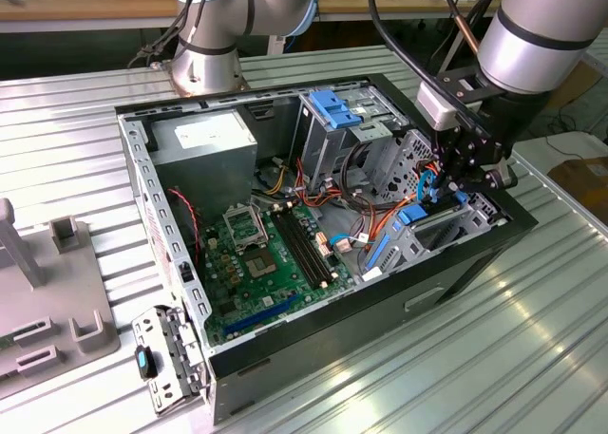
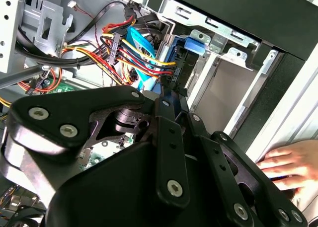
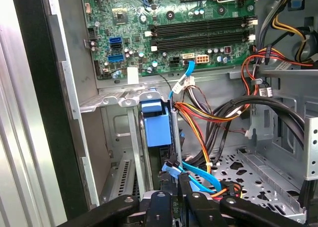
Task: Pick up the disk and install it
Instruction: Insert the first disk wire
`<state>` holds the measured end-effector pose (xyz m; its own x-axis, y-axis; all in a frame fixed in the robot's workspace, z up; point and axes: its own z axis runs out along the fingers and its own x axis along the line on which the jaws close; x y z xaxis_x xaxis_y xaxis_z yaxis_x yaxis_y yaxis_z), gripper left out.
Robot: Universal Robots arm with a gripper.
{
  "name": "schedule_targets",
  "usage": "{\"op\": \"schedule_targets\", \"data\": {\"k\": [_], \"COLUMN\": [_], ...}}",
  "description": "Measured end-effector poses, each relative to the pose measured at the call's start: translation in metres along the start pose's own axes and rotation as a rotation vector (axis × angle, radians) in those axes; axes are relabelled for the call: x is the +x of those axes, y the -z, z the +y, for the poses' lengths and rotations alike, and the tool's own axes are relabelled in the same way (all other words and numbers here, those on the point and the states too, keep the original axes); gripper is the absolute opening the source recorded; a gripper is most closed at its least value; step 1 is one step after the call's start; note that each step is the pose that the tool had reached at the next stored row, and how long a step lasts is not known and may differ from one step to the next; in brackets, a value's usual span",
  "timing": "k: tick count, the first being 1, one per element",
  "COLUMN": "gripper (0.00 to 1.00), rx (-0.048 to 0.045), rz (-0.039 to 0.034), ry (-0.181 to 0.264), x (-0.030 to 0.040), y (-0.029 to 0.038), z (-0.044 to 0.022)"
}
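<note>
The hand [image 1: 456,182] is positioned inside the computer case [image 1: 313,358]. The disk [image 3: 158,130] is seated upright in the drive bay [image 3: 117,100], directly ahead of the hand. Whether the hand is clamped on the disk cannot be determined.

Bright, even light falls from above in the exterior view. The ribbed table [image 1: 532,358] glares white at lower right of the frame, and my arm [image 1: 546,30] carries a soft highlight at upper right. Inside the case [image 1: 446,292] there's mild shade. In the second wrist view my gripper [image 2: 168,95] looms dark and soft-focused, dully shiny, and a hand [image 2: 290,162] washes out pale. In the first wrist view the motherboard [image 3: 169,33] is clearly lit.
</note>
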<state>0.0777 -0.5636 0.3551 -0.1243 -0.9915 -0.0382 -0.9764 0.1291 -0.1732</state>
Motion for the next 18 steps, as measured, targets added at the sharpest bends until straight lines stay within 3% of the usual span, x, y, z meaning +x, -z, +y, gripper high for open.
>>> {"op": "schedule_targets", "data": {"k": [9, 12, 14, 15, 16, 17, 18], "gripper": [0.18, 0.18, 0.18, 0.18, 0.18, 0.18, 0.18], "rx": [0.0018, 0.0107, 0.0116, 0.0120, 0.0132, 0.0147, 0.0171], "rz": [-0.0003, -0.0022, -0.0047, -0.0001, 0.0115, 0.0264, 0.0497], "ry": [0.000, 0.005, 0.018, 0.028, 0.035, 0.040, 0.045], "x": [0.0068, 0.0082, 0.0082, 0.0083, 0.0082, 0.0078, 0.0076], "y": [-0.0006, -0.0020, -0.0024, -0.0023, -0.0022, -0.0023, -0.0022], "z": [-0.0001, 0.0010, 0.0016, 0.0024, 0.0027, 0.0028, 0.0028]}}
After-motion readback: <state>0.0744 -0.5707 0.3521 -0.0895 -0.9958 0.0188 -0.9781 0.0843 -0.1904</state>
